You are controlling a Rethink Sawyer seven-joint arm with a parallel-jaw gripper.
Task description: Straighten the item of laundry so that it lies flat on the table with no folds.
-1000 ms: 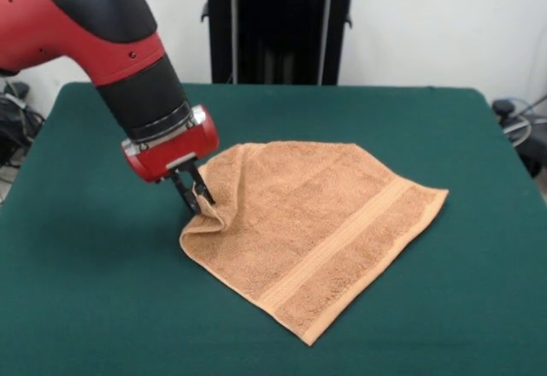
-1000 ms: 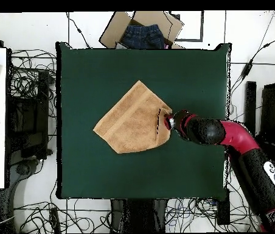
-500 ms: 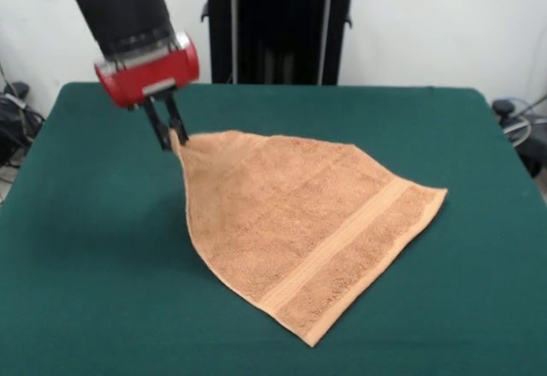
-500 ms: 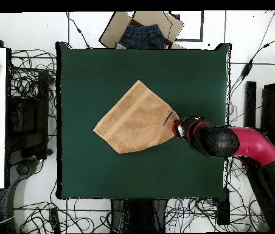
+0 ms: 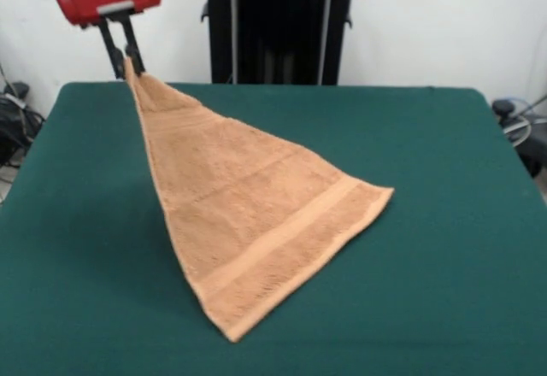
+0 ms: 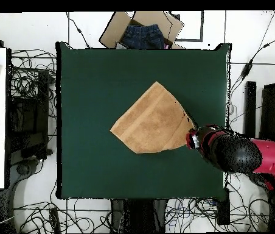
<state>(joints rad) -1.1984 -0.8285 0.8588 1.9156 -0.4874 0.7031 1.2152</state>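
The light orange-tan terry towel (image 5: 256, 222) slopes down from the claw as a taut triangular sheet. Its lowest point rests on the dark green felt-topped table (image 5: 444, 290), well below and apart from the claw, and a woven band stripe crosses near that low edge. Up behind, the red-housed claw with black fingers (image 5: 125, 55) pinches the towel's top corner, held clear above the table (image 6: 91, 79). In the overhead view the towel (image 6: 155, 122) spreads away from the claw (image 6: 191, 135).

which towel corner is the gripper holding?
The raised one: the gripper pinches the towel corner lifted at the front view's upper left. The other visible corners, right and bottom, lie on the table.
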